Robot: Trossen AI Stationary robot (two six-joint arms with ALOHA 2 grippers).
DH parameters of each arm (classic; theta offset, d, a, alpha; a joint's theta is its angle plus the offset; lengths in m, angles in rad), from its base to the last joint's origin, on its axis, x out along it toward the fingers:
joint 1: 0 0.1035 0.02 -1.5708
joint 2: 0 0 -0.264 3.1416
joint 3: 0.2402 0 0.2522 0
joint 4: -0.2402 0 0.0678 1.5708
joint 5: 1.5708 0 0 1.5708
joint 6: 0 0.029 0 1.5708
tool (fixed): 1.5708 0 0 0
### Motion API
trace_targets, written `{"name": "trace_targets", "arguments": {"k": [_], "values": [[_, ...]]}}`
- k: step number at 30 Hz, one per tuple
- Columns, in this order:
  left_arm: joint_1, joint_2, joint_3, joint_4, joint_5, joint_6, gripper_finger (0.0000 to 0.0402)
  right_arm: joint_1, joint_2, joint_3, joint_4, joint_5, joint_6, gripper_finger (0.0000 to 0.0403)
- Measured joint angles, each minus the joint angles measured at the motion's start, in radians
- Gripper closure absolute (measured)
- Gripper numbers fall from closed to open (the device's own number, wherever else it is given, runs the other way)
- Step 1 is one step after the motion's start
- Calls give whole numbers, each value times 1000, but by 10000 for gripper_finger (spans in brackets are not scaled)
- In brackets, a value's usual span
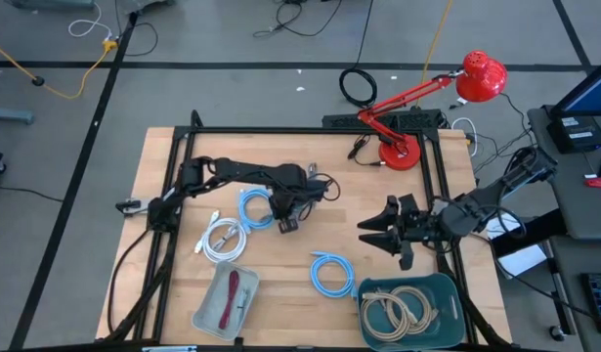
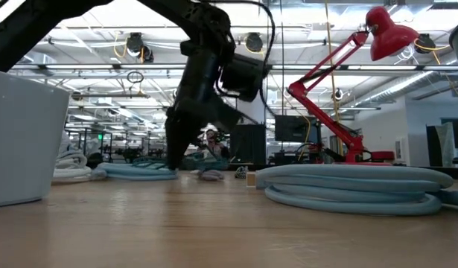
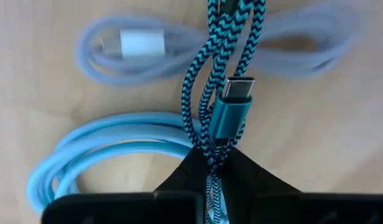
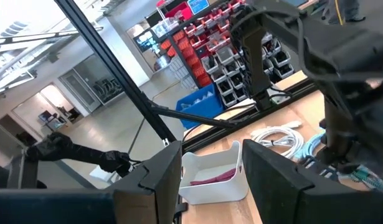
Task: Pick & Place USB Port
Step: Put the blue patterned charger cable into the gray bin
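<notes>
A teal-and-black braided USB cable [image 3: 207, 68] is held just above the wooden table, several strands running side by side, its metal-tipped teal plug [image 3: 231, 106] lying on top of them. My left gripper [image 3: 211, 171] points down on it, shut, left of the table's middle [image 1: 285, 222]. Below the cable lie a light-blue cable coil [image 3: 110, 146] and a whitish cable with a white plug [image 3: 141, 43]. My right gripper [image 1: 376, 233] hovers open above the table's right part, holding nothing. My left gripper pinches the braided cable's strands [image 3: 210, 155] between its two fingertips, just behind the teal plug. The fingers come from above, pointing down. More than one strand runs into the pinch. The cable is just off the table.
A second light-blue coil [image 1: 331, 274] lies at front centre. A white tray [image 1: 227, 298] with a red cable stands at front left, a teal bin [image 1: 409, 308] with beige cables at front right. A red desk lamp [image 1: 398, 152] stands at the back right.
</notes>
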Motion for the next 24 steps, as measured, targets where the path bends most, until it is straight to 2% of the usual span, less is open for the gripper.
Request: {"name": "trace_targets", "arguments": {"k": [7,12,15,19,24], "values": [[57,-182,1,13,-11,-109,382,-2,34,0,40,0,0,238],[100,-318,1,-18,19,-298,382,-7,59,0,63,-3,4,238],[85,-402,1,-68,32,-419,382,-10,62,0,57,-7,20,238],[-34,-523,1,-134,-8,-593,382,-10,58,0,58,-8,21,238],[-315,-602,1,-117,-52,-928,382,-10,47,0,58,-48,13,238]]}}
